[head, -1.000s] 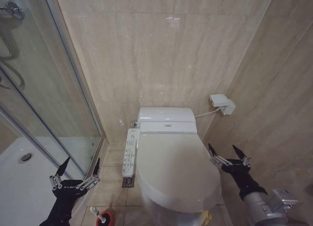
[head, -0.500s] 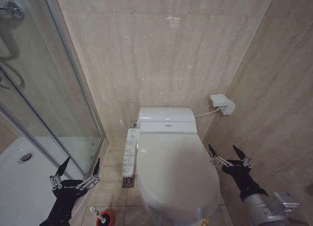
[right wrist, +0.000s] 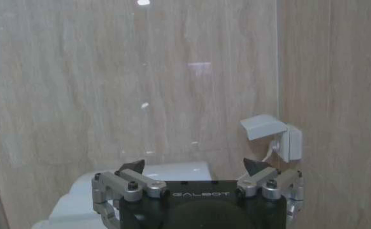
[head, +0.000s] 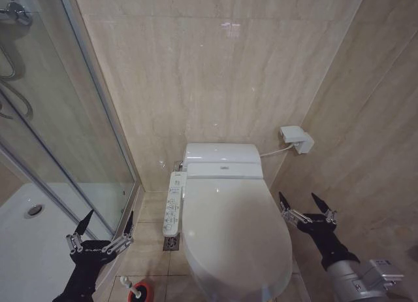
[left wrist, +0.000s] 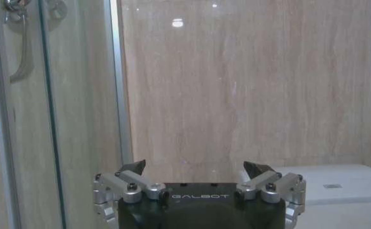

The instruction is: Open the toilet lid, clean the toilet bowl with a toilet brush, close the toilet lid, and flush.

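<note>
1. Standing low beside the shower glass (head: 72, 119), the left gripper (head: 104, 225) is holding its fingers spread wide with nothing between them, and the toilet brush (head: 130, 288) is sitting in its red holder (head: 144, 293) on the floor just below and inboard of it.
2. Hovering across from it near the side wall, the right gripper (head: 307, 206) is also gaping open and empty, just beside the right edge of the toilet lid (head: 235, 233).
3. Lying shut between the two arms, the lid is running its long axis from the near front edge away to the tank unit (head: 222, 155) at the back wall, so the bowl is hiding beneath it.
4. Judging by the gap, the right gripper is sitting nearer the lid, which lies inboard to its left; the front lip it would lift is closer to me than its fingertips.
</note>
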Controlling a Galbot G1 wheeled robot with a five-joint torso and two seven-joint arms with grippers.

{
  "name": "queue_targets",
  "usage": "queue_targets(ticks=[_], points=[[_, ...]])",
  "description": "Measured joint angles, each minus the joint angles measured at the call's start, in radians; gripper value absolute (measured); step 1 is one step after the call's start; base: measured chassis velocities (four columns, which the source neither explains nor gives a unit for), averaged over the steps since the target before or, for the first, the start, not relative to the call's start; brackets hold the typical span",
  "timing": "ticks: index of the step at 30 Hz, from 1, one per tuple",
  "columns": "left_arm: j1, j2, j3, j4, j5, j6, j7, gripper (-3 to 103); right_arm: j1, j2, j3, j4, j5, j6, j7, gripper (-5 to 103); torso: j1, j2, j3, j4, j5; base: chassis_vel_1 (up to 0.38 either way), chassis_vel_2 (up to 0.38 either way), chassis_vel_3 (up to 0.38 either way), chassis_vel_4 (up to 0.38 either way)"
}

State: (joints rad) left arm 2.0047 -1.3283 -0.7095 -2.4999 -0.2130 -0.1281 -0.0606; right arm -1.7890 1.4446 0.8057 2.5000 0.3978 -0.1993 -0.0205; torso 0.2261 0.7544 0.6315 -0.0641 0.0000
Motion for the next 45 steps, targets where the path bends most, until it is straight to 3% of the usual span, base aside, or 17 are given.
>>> queue_targets(ticks=[5,14,20,33,45], points=[[0.0,0.0,0.0,0.0,0.0,0.0,0.0,100,0.006,0.003,0.026,-0.033,-0.034,0.056,-0.042,100,0.0,0.0,0.0,0.0001,0.0,0.0,0.0,0.0,0.0],[0.0,0.0,0.0,0.0,0.0,0.0,0.0,100,0.088,-0.093,0.179,-0.135,0.097,0.042,-0.121,100,0.0,0.0,0.0,0.0004,0.0002,0.0,0.0,0.0,0.0],[0.0,0.0,0.0,0.0,0.0,0.0,0.0,100,0.057,-0.078,0.239,-0.143,0.147,0.035,-0.168,100,0.0,0.0,0.0,-0.0001,0.0002,0.0,0.0,0.0,0.0],[0.0,0.0,0.0,0.0,0.0,0.0,0.0,100,-0.03,0.004,0.199,-0.056,0.153,0.061,-0.168,100,0.0,0.0,0.0,0.0001,-0.0001,0.0,0.0,0.0,0.0],[0.0,0.0,0.0,0.0,0.0,0.0,0.0,100,-0.021,-0.013,0.094,-0.022,0.105,0.053,-0.114,100,0.0,0.0,0.0,0.0001,-0.0002,0.0,0.0,0.0,0.0]])
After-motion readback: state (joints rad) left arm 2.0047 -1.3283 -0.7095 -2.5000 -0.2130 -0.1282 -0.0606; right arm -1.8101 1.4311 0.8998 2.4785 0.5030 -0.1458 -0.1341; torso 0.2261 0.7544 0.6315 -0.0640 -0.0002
